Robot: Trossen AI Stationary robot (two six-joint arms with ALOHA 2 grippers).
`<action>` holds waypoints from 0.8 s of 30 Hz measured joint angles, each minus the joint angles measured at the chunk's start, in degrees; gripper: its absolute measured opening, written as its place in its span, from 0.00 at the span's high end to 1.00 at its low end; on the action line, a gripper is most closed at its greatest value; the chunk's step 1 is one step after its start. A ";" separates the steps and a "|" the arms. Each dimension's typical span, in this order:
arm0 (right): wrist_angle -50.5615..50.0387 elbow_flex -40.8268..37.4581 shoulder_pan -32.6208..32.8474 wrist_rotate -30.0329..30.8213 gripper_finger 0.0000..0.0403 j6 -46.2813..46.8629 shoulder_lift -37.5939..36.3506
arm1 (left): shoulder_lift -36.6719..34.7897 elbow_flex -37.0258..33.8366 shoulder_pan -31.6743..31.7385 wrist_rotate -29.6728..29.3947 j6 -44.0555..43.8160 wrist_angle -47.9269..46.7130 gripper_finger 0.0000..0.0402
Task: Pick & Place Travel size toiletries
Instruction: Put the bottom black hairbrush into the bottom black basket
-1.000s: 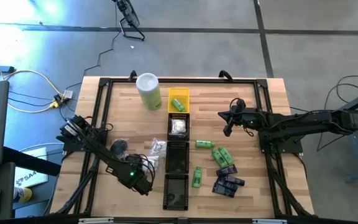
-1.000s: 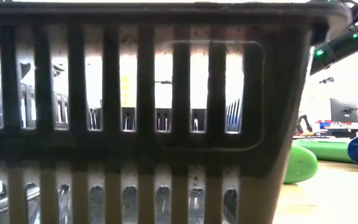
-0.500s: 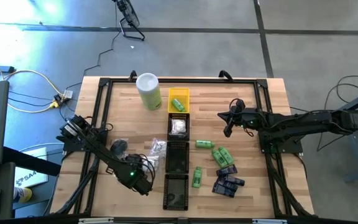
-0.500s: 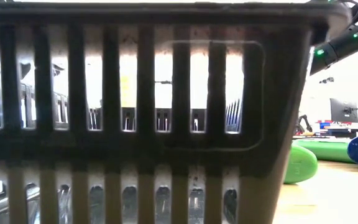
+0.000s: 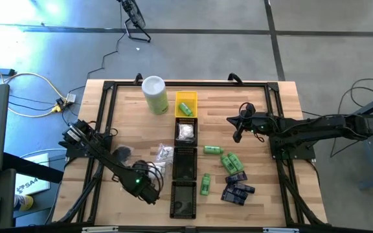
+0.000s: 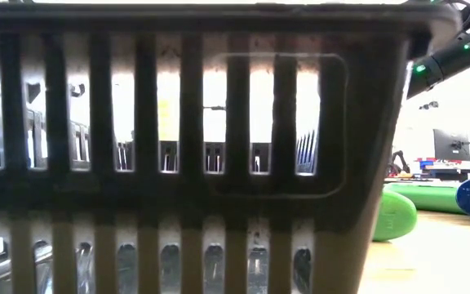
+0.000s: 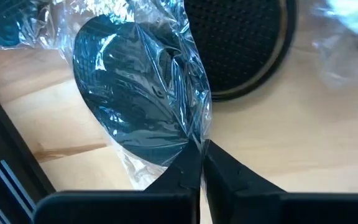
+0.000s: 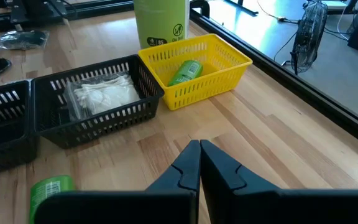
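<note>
Clear crinkled film wraps the black round puck (image 7: 142,106) that the left gripper (image 7: 199,168) has pinched at the wrapper's edge, its fingers clenched on the film; a second, bare black puck (image 7: 238,50) lies just beyond on the wooden table (image 5: 264,110). In the high view this gripper (image 5: 133,184) sits at the table's left, near side, left of the central row of trays. Judged step: the pick of a wrapped puck is in hand, with lift and carry to a tray still to come. The next move calls for a clean rise, since the hold is on loose film only and the item could slip or swing. The right gripper (image 8: 199,163) waits over the right, far part of the table, fingers pressed together and holding nothing. Already placed: one green bottle (image 8: 185,73) in the yellow tray (image 8: 229,78) and white wrapped pieces (image 8: 101,96) in the adjoining black tray (image 8: 89,121). Remaining loose stock, green bottles (image 5: 227,160) and dark blue packets (image 5: 237,190), lies right of the tray row. The pale-green canister (image 8: 160,22) left of the yellow tray bears a dark logo and small print, not legible. The low view is blocked by a slatted tray wall (image 6: 186,147).
</note>
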 joint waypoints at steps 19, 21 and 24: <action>0.00 0.00 0.00 -0.02 0.99 0.00 0.00 | 0.00 18.30 0.09 -9.47 3.43 -27.34 1.00; -0.01 0.00 0.00 -0.02 0.99 0.00 0.00 | -0.11 20.06 0.09 -12.40 4.78 -28.10 1.00; -0.01 0.00 0.00 -0.02 0.99 0.00 0.00 | -1.21 21.31 0.09 -18.72 7.32 -27.99 1.00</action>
